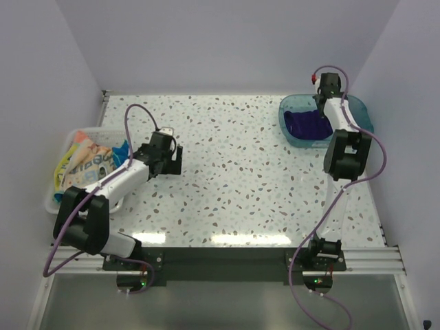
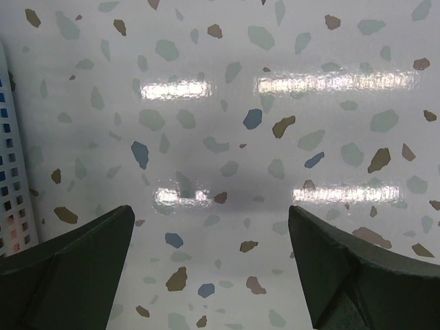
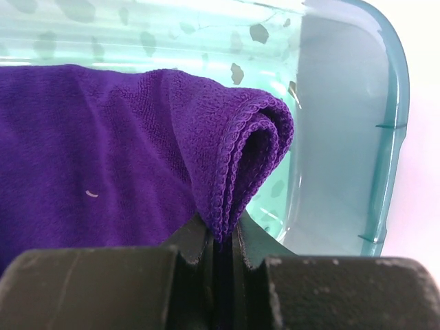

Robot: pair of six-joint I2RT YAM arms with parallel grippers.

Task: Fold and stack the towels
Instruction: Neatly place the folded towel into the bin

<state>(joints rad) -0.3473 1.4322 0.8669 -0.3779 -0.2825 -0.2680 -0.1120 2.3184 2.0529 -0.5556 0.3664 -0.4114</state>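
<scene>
Right up close, the right pincer is clenched tight on a folded edge of the purple towel. The fold pokes up from between the two dark fingers like a rolled lip, and its stitched rim shows. The rest of the purple towel spreads out to the left and away from the pincer, inside a see-through blue-green tub. The tub sits at the far right corner of the speckled desk. The left pincer is well apart from it, on the left side of the desk. Its fingers are spread wide with nothing between them, and it hangs over the bare desk top. Beside the left arm, at the left edge of the desk, stands a white basket with holes in its wall. More towels lie bunched in it, in yellow, orange-pink and blue. The left pincer is near the basket but does not touch it or the towels.
</scene>
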